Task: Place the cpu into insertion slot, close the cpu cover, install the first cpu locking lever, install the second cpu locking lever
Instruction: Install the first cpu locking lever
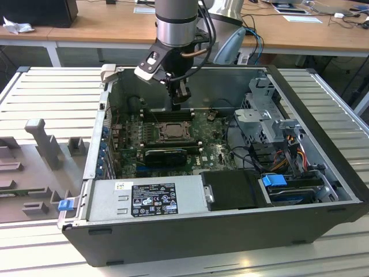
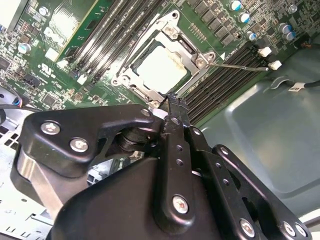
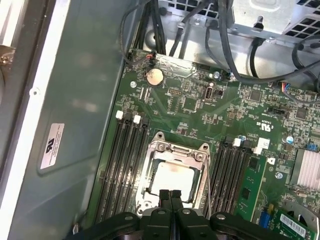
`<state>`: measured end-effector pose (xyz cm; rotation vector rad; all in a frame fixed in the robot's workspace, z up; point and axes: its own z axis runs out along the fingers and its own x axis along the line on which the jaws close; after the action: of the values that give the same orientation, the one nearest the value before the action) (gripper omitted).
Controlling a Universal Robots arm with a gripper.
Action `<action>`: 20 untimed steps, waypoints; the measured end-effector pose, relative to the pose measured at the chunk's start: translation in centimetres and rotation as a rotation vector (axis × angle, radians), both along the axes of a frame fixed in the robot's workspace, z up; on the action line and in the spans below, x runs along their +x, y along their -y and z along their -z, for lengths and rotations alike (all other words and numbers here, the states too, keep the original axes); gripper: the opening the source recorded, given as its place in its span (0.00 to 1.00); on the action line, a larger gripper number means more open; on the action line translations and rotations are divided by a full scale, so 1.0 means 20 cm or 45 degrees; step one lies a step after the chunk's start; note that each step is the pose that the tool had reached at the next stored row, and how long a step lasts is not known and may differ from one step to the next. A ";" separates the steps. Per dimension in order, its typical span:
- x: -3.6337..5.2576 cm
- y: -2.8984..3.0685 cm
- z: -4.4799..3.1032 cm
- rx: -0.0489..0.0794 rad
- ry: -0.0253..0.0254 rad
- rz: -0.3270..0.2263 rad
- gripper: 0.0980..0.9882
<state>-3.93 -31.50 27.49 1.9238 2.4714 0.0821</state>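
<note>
The cpu (image 3: 172,179), pale silver with a brownish smear on top, lies in the insertion slot (image 2: 131,79) on the green motherboard. The cpu cover (image 3: 181,148), a grey metal frame, lies flat around it, and the chip shows through its cut-out (image 2: 161,64). A thin metal lever rod (image 2: 241,66) sticks out from one corner of the socket across the memory slots. My gripper (image 1: 180,104) hangs just above the socket's far edge inside the open computer case. Its black fingers (image 3: 175,196) are pressed together with nothing between them. In the second wrist view the gripper (image 2: 175,102) sits beside the cover's corner.
Long black memory slots (image 3: 125,160) flank the socket on both sides. A black card (image 1: 166,154) lies in front of it, then the power supply (image 1: 147,196). A metal drive cage (image 1: 266,115) with cables (image 1: 277,156) stands at the exterior view's right. Case walls (image 1: 95,144) enclose everything.
</note>
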 end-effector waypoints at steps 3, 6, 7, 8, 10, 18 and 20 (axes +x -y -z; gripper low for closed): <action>0.000 0.000 0.000 0.000 0.0001 -0.019 0.01; 0.000 0.000 0.000 0.000 0.0000 -0.033 0.01; 0.000 0.000 0.000 0.000 0.0000 -0.038 0.01; 0.000 0.000 0.000 0.000 0.0000 -0.042 0.01; 0.000 0.000 0.000 0.000 0.0000 -0.052 0.01; 0.000 0.000 0.000 0.000 0.0000 -0.103 0.01; 0.000 0.000 0.000 0.000 0.0000 -0.113 0.01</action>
<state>-3.93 -31.50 27.49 1.8132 2.5565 0.0826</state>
